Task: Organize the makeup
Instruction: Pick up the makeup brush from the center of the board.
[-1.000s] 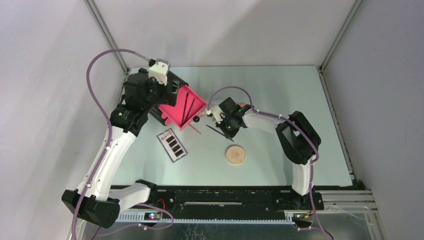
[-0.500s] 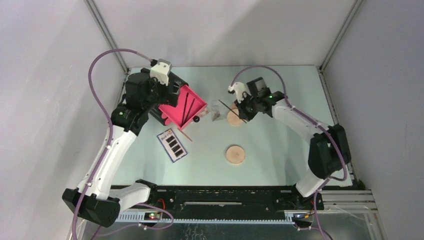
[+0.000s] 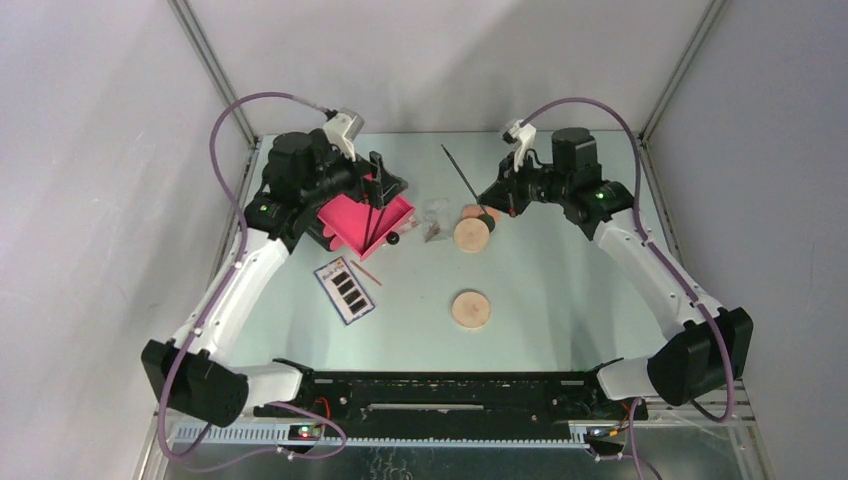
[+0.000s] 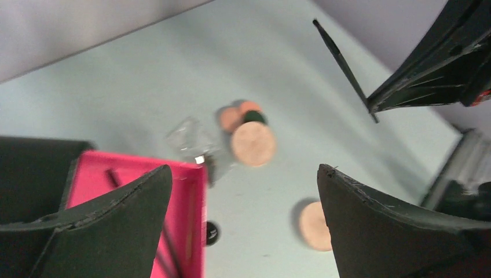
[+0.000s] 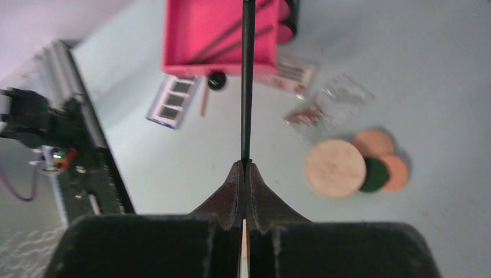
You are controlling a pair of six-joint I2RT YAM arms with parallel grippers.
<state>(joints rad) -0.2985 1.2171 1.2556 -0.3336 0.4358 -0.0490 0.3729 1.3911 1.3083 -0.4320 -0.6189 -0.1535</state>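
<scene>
My right gripper [image 3: 497,192] is shut on a thin black stick [image 3: 459,171] and holds it in the air over the far middle of the table; in the right wrist view the stick [image 5: 248,81] rises straight from the shut gripper [image 5: 245,165]. Below lie a tan disc [image 3: 471,235], peach rounds [image 5: 373,143] and a dark-green round [image 5: 373,175]. A second tan disc [image 3: 470,309] lies nearer. My left gripper [image 3: 385,186] stands open and empty above the pink drawer [image 3: 350,222], which holds thin sticks. The palette [image 3: 344,290] and a pink stick [image 3: 368,272] lie near it.
A clear packet [image 3: 435,212] lies between the drawer and the tan disc. A small black knob [image 3: 393,238] sticks out at the middle of the drawer's front. The black box is mostly hidden under my left arm. Grey walls close in the table's back and sides.
My right gripper closed on the black stick beside the drawer, then lifted it up and away toward the far right. My left gripper shifted right, over the drawer's far edge.
</scene>
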